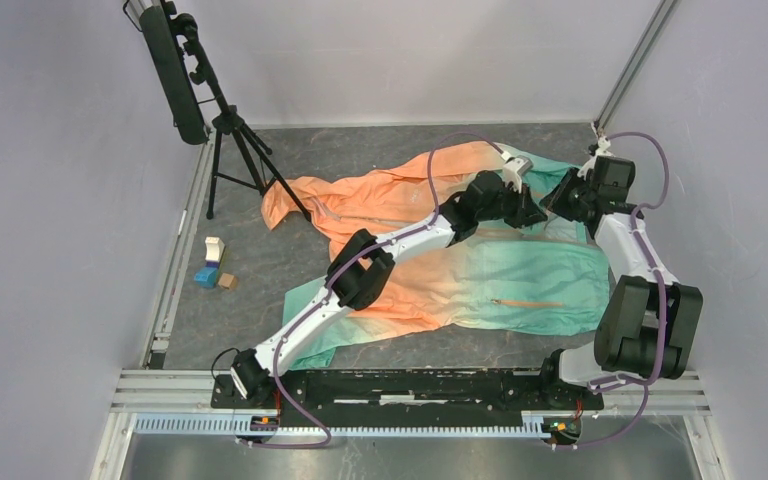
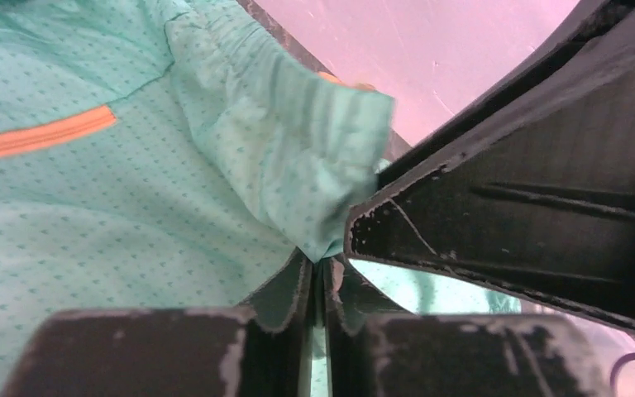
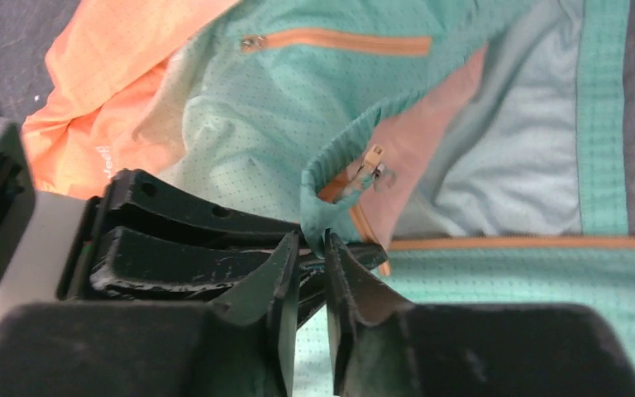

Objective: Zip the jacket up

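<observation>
Together at the far right, the left gripper [image 2: 318, 277] and right gripper [image 3: 312, 252] each pinch the mint hem of the jacket [image 1: 500, 275], near its zipper pull [image 3: 374, 165].

— Can you read any words here?
— Not really. There is a small white print [image 3: 113, 168] on the orange part of the thin jacket that fades from orange to mint green [image 3: 240, 124]. It looks like letters, but it is too blurry to read.
— Any numbers?
— None I can read.
</observation>
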Controlling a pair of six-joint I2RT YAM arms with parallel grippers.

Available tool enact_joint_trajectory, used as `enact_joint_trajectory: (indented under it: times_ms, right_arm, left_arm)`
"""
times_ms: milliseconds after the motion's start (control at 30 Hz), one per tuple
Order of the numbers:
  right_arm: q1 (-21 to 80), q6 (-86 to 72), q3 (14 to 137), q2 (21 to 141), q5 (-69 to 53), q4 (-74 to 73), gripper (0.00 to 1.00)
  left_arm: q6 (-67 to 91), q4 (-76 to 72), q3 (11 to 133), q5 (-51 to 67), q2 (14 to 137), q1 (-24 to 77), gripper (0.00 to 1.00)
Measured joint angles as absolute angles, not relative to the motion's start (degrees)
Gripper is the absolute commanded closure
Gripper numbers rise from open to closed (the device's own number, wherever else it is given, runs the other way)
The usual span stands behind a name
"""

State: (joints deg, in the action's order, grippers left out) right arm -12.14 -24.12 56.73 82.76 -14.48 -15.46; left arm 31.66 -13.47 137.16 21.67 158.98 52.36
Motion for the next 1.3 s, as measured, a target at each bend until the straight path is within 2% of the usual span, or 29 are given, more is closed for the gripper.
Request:
enact_joint_trajectory:
  times_ms: [233,400,633,800,900,1300]
  right_arm:
    - [-19.2,-20.6,56.1,84.9,-27.1,-8.0,0.53]
    - [-26.4,-22.4,48.8,84.7,-35.6,3.6,0.44]
    - [-27.0,-27.2,43.9,86.6,-46.2,16.8,0.29]
    - [-26.9,-32.3,41.6,86.8,-49.7,26.3,0.27]
    - [-26.9,-34.6,41.6,88.1,-51.2,30.3,0.22]
    - [-26.7,-39.1,40.9,93.6,-55.8,38.3,0.18]
  left_arm:
    - [40.3,-14.8,137.2,27.4,159.0,51.0,0.98]
    - [47.8,-18.6,137.1,33.0,159.0,49.2,0.98]
    - [56.4,-25.4,137.1,38.1,161.3,48.3,0.98]
    - [58.2,-25.9,137.1,39.8,162.6,48.6,0.98]
    - [59.5,-26.2,137.1,40.6,162.6,48.7,0.98]
    - [60.4,-27.3,137.1,42.2,162.6,48.7,0.98]
